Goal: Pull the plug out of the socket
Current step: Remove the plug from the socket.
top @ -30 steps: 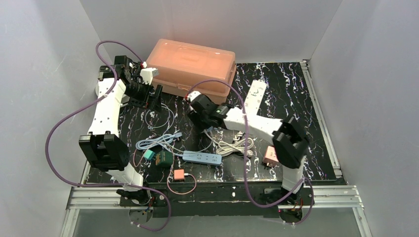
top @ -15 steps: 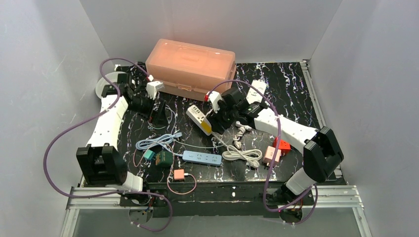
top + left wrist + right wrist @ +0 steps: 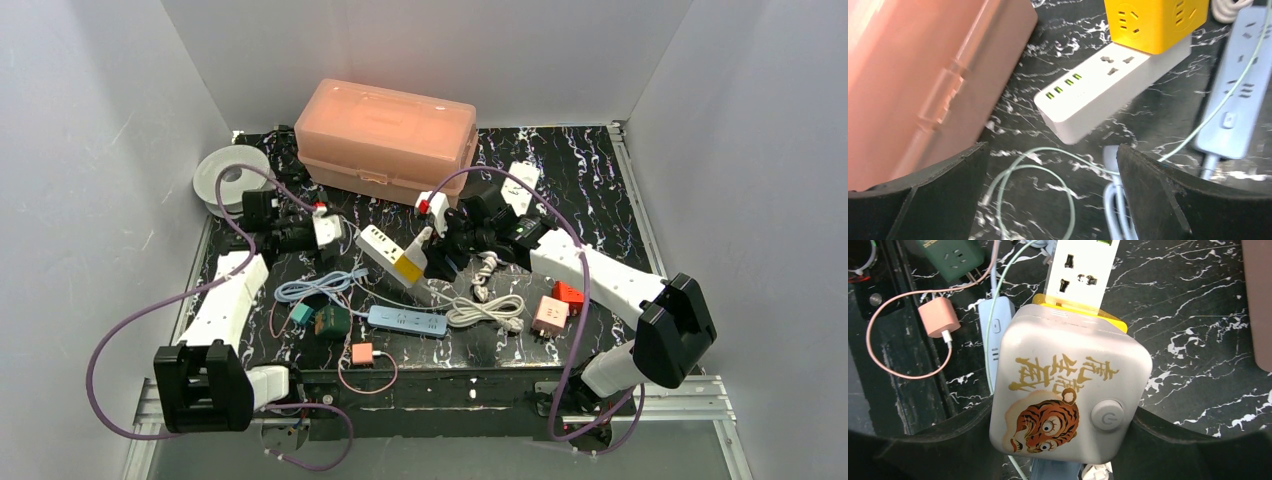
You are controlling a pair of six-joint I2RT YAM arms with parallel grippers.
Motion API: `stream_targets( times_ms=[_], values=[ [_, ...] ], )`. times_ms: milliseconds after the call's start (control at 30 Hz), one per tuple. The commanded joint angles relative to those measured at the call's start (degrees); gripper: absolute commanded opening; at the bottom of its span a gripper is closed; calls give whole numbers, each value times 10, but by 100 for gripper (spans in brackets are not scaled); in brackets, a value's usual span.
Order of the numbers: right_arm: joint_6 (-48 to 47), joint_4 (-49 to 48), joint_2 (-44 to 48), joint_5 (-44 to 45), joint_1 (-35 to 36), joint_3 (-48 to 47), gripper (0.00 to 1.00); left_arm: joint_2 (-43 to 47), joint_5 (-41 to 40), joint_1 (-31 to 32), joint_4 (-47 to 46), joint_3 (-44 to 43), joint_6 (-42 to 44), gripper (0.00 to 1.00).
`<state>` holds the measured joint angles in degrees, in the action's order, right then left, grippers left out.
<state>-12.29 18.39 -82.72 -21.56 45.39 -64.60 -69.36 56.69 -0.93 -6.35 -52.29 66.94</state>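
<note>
Swung inward, my left end effector gapes beside the socket strip; right end effector clamps its white tiger-print plug.

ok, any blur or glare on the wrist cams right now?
Left wrist: slightly soft overall; the pink box close to the lens is blurred and washed out, while the white power strip is still readable. Right wrist: sharp, the tiger print on the cube adapter is crisp, with only a mild sheen. Top external: even light, no harsh shadows.
</note>
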Motion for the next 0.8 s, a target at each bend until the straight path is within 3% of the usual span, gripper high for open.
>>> stream_targets(
  times_ms=[0,67,133,167,200,333,500,567,767],
  values=[
    [-10,-32,16,-71,0,-60,47,30,94,1,-171,78,111,99],
    [-14,-24,14,-79,0,-68,47,33,113,1,-253,101,122,100],
    [-17,-20,14,-87,0,-73,46,46,140,1,-251,113,171,99],
    [-21,-14,13,-91,0,-77,46,54,153,1,-210,112,225,99],
    [-31,12,7,-107,0,-94,46,69,193,1,-29,86,418,100],
    [-38,43,0,-121,-2,-116,46,69,214,22,84,61,559,99],
    [-46,57,2,-126,-7,-128,46,54,203,22,419,-22,853,100],
    [-46,58,3,-128,-9,-131,46,49,188,24,481,-36,881,100],
    [-56,74,3,-130,-16,-141,46,55,139,45,486,-26,883,100]
  ],
)
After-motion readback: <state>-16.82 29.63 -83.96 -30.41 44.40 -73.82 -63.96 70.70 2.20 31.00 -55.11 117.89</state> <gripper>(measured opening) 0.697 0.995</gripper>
